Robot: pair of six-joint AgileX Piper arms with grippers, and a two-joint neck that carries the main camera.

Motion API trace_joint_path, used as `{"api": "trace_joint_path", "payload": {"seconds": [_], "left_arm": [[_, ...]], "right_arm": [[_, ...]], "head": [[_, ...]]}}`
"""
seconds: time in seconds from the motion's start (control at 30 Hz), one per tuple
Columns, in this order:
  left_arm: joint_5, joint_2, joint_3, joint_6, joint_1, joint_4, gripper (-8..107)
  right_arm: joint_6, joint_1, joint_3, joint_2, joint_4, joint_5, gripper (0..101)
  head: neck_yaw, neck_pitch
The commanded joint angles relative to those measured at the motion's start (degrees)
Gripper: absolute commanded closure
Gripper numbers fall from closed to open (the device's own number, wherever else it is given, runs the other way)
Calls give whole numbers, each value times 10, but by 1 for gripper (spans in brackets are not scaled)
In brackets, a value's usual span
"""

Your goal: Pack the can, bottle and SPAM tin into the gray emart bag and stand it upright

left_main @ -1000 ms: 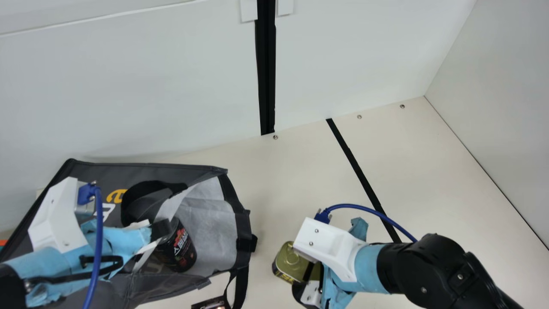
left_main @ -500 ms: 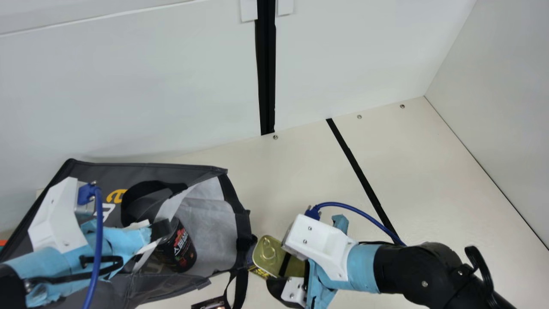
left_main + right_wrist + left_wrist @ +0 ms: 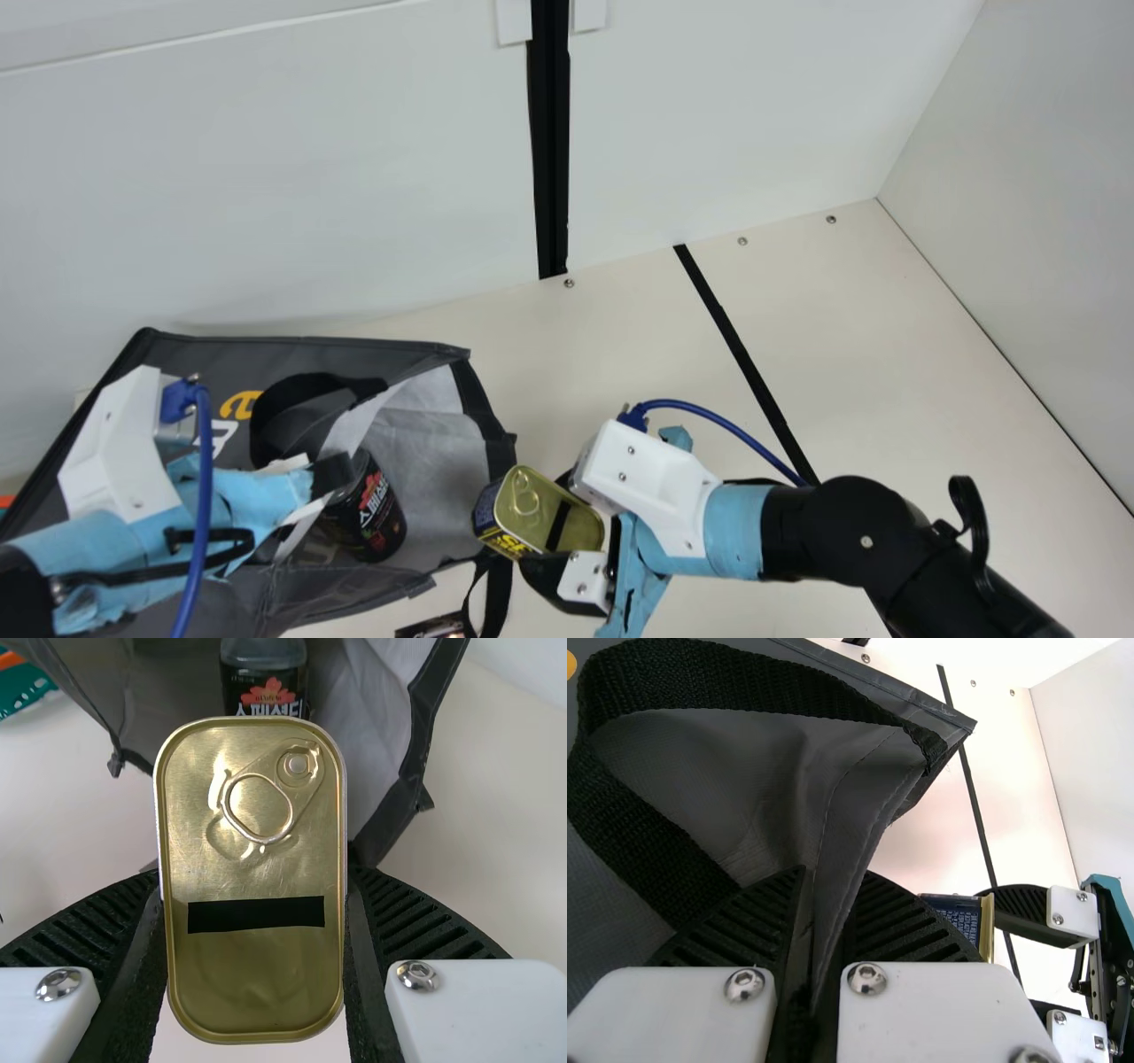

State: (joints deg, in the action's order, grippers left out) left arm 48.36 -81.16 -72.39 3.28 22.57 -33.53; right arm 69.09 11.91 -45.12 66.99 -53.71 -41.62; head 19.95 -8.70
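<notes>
The left gripper [image 3: 330, 474], at near left, pinches the edge of the gray emart bag [image 3: 199, 356], which lies with its mouth facing right. A dark labeled container [image 3: 376, 518] rests inside. To its right, the right gripper [image 3: 560, 525] clamps the SPAM tin [image 3: 530, 509], ring-pull lid showing, at the bag's mouth.

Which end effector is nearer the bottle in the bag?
Left. Left end effector grips the bag beside the bottle; right end effector, holding the tin, is farther, by the mouth.
</notes>
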Motion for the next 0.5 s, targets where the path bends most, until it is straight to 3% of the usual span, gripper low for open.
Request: {"api": "trace_joint_path", "payload": {"seconds": [0.0, 0.47], "left_arm": [[0, 0, 0, 0, 0, 0, 107], [0, 0, 0, 0, 0, 0, 107]], "right_arm": [[20, -1, -2, 7, -19, -5, 101], [89, 20, -33, 76, -86, 5, 101]], "head": [[0, -13], [0, -13]]}}
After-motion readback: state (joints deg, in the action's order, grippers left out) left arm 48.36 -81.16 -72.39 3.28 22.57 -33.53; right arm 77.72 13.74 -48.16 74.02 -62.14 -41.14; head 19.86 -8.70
